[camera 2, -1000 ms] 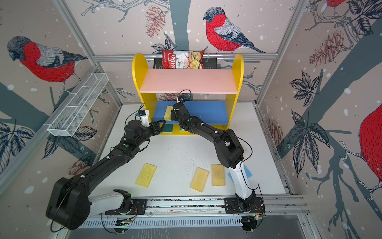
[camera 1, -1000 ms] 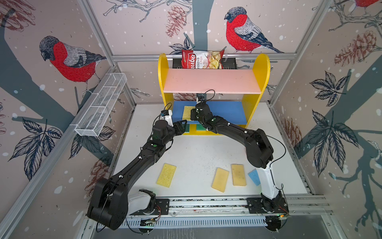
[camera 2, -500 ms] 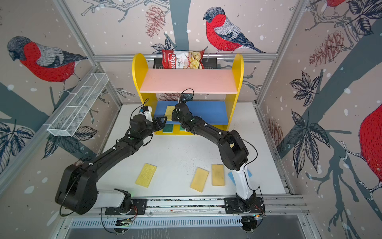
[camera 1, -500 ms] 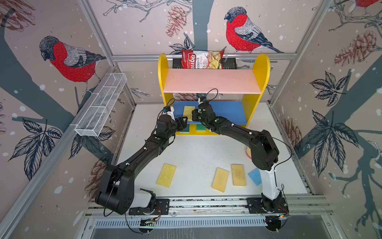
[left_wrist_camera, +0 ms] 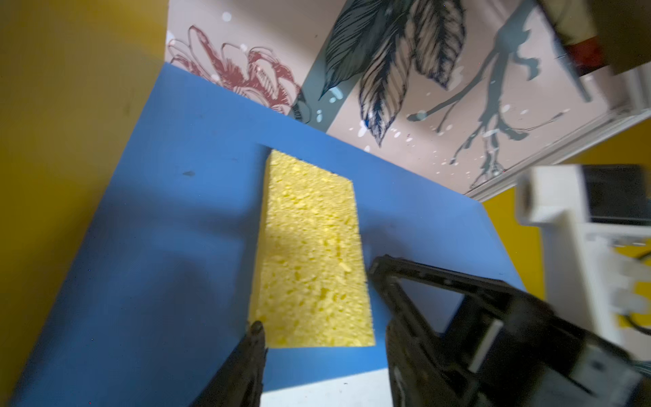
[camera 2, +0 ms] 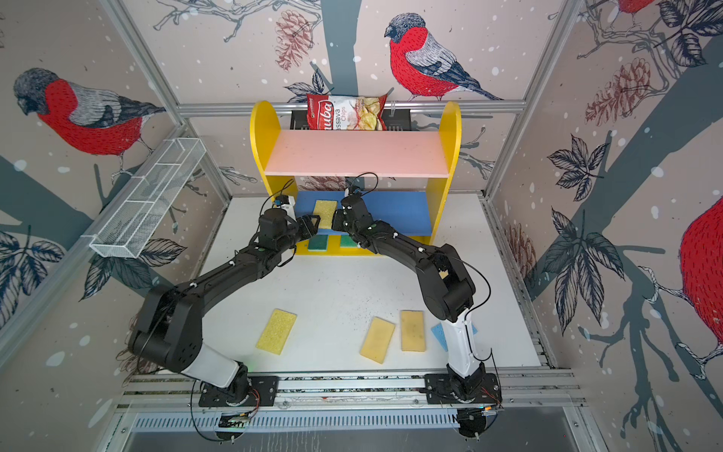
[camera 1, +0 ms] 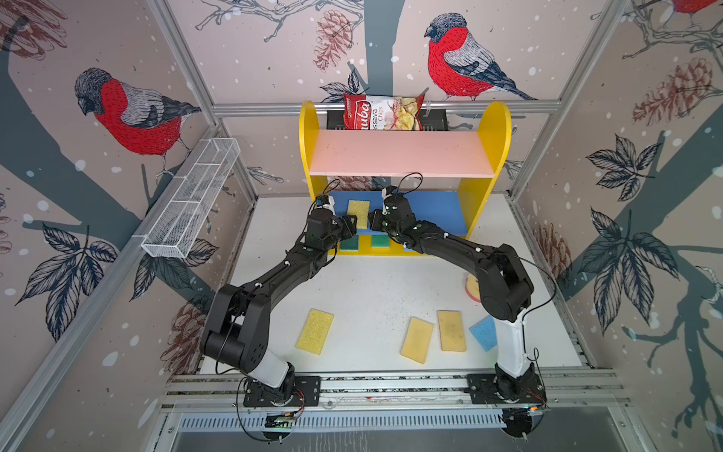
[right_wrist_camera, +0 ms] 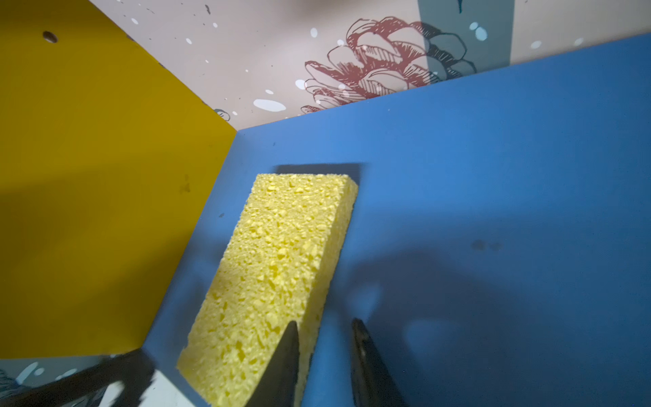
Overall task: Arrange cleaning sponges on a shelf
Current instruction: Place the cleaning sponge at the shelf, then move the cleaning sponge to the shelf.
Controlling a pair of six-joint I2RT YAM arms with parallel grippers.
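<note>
Wire-mesh basket (camera 1: 191,199) hangs on the left wall. Shelf (camera 1: 309,156) stands at the back of the white table (camera 1: 371,281), with a red chips bag (camera 1: 381,113) behind its pink top board (camera 1: 399,152).

Left gripper (camera 1: 349,228) is at the front edge of the blue middle board (camera 1: 434,207). Jaws are apart, with fingers (left_wrist_camera: 255,338) on either side of the near end of the shelved yellow sponge (camera 1: 358,213). Can't tell if they squeeze it. That sponge lies flat on the board's left part, short end forward.

Right gripper (camera 1: 373,222) is just beside it on the other side, jaws a narrow gap apart. One fingertip (right_wrist_camera: 289,352) is over the sponge's near corner, the other over bare board.

Two dark green sponges (camera 1: 349,243) (camera 1: 380,240) sit on the yellow base below.

Near the table's front:
- a loose yellow sponge (camera 1: 315,331)
- two tan sponges (camera 1: 417,339) (camera 1: 451,330)
- a light blue sponge (camera 1: 484,332), partly behind the right arm

A round yellow-pink sponge (camera 1: 472,287) is mostly hidden by that arm's elbow.
</note>
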